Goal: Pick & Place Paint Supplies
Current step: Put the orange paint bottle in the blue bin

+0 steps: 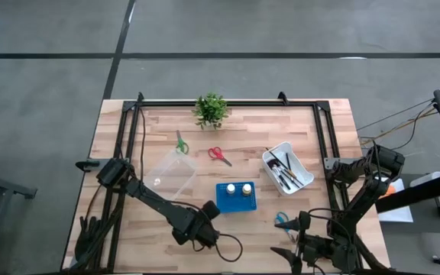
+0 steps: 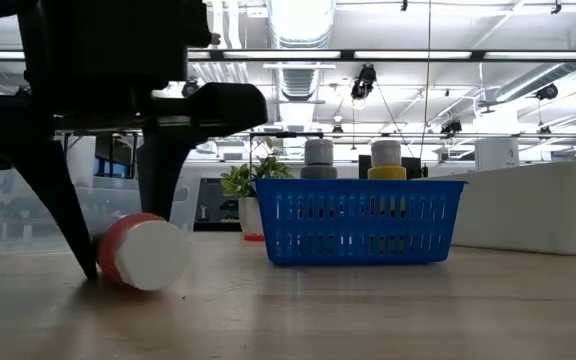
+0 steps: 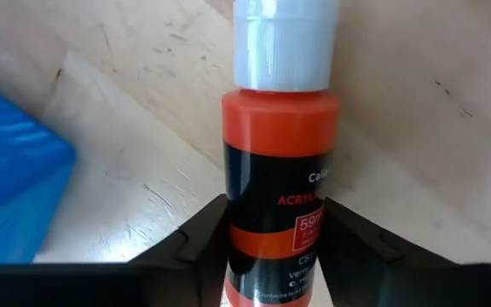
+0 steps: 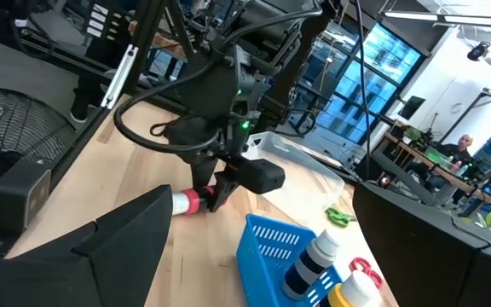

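A red paint bottle (image 3: 278, 162) with a white cap (image 2: 156, 256) lies on its side on the table near the front edge, left of the blue basket (image 1: 235, 200). My left gripper (image 1: 202, 229) is down over the bottle and shut on it. My right gripper (image 1: 292, 248) is open and empty at the front right, near blue scissors (image 1: 281, 219). Two bottles (image 1: 238, 189) stand in the basket. Green scissors (image 1: 181, 143) and red scissors (image 1: 220, 155) lie flat farther back. Brushes (image 1: 281, 169) lie in a white tray (image 1: 300, 164). My left gripper pinches the red bottle's labelled body (image 3: 271, 230) between its two fingers (image 3: 199, 243), below the cap end. The fingers come from above, pointing down, and lie across the bottle. The bottle lies on its side on the table, its cap (image 3: 284, 43) pointing away from the wrist.
A clear plastic container (image 1: 170, 174) stands left of the basket. A small green potted plant (image 1: 211, 109) stands at the far edge. A black frame (image 1: 228, 103) runs along the far edge and both sides of the table.
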